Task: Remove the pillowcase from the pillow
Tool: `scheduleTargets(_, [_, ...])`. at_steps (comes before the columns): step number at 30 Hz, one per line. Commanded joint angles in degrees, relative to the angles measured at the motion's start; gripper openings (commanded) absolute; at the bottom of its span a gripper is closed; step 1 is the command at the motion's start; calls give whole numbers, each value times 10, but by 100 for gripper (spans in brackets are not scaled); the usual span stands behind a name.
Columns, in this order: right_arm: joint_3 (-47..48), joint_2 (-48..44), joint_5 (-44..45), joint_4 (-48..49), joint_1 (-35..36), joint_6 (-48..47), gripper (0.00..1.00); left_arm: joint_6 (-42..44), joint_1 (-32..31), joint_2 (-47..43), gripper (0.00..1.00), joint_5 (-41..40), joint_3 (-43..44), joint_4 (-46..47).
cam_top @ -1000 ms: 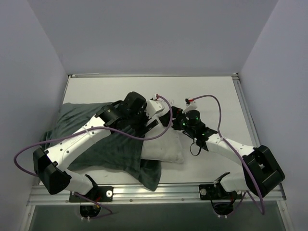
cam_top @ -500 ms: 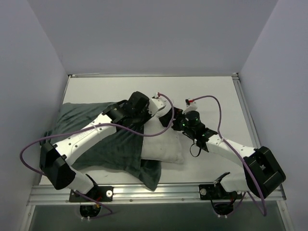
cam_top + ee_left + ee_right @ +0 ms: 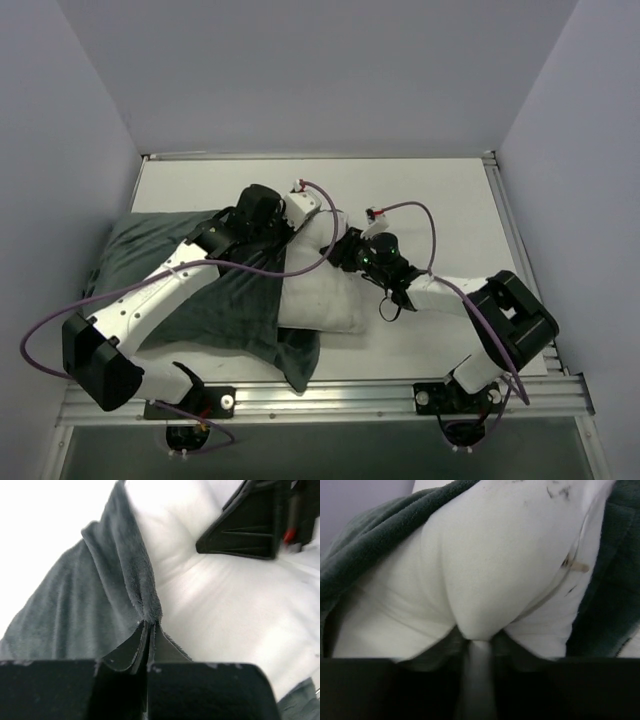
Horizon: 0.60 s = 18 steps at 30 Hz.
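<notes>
The dark grey pillowcase (image 3: pixel 190 290) lies on the left half of the table, and the white pillow (image 3: pixel 320 300) sticks out of its right side. My left gripper (image 3: pixel 288 236) is at the case's open edge. In the left wrist view it (image 3: pixel 150 624) is shut on the fuzzy hem of the pillowcase (image 3: pixel 100 605), right beside the pillow (image 3: pixel 225 610). My right gripper (image 3: pixel 347 252) is at the pillow's far right corner. In the right wrist view it (image 3: pixel 479 642) is shut on a pinch of the pillow (image 3: pixel 495 565), with the pillowcase (image 3: pixel 365 545) folded back behind.
The white table (image 3: pixel 440 200) is bounded by grey walls on three sides and a metal rail (image 3: pixel 330 400) along the near edge. Purple cables (image 3: pixel 40 330) loop off both arms. A flap of grey cloth (image 3: pixel 298 362) hangs toward the rail.
Both grippers went from open to shut, the left on the pillowcase hem, the right on the pillow. Both arms and the pillow's end shifted a little to the left.
</notes>
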Motion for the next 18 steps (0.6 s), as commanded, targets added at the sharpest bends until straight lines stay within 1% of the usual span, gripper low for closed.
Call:
scheduleTargets(1, [3, 42, -78, 62, 18, 18, 0, -6, -1, -32, 2, 23, 14, 63])
scheduleTargets(2, [3, 40, -74, 62, 13, 20, 0, 0, 1, -30, 2, -5, 21, 57])
scheduleTargets(3, [3, 33, -68, 55, 7, 19, 0, 8, 20, -25, 2, -15, 23, 49])
scheduleTargets(6, [-3, -47, -16, -24, -31, 0, 0, 45, 76, -17, 2, -27, 12, 39])
scheduleTargets(7, [-1, -108, 2, -74, -44, -18, 0, 70, 108, -13, 2, -38, 4, 42])
scheduleTargets(9, [15, -173, 15, -127, -85, -35, 0, 96, 138, -9, 2, -65, -25, 69])
scheduleTargets(10, [22, -240, 16, -167, -97, -44, 0, 111, 168, -6, 2, -68, -31, 76])
scheduleTargets(11, [30, -273, 14, -183, -109, -55, 0, 113, 182, -3, 2, -68, -32, 79])
scheduleTargets(12, [48, -307, 11, -198, -121, -56, 0, 114, 196, 6, 2, -67, -33, 83])
scheduleTargets(13, [60, -362, 9, -229, -139, -57, 0, 112, 215, 10, 2, -65, -31, 84])
scheduleTargets(14, [74, -383, 10, -250, -146, -63, 0, 111, 223, 13, 2, -60, -29, 84])
scheduleTargets(15, [109, -404, 14, -278, -152, -73, 0, 110, 231, 19, 2, -54, -28, 86])
scheduleTargets(16, [130, -434, 21, -333, -160, -83, 0, 112, 235, 24, 2, -53, -27, 90])
scheduleTargets(18, [169, -469, 58, -384, -166, -120, 0, 124, 247, 40, 2, -61, -32, 106])
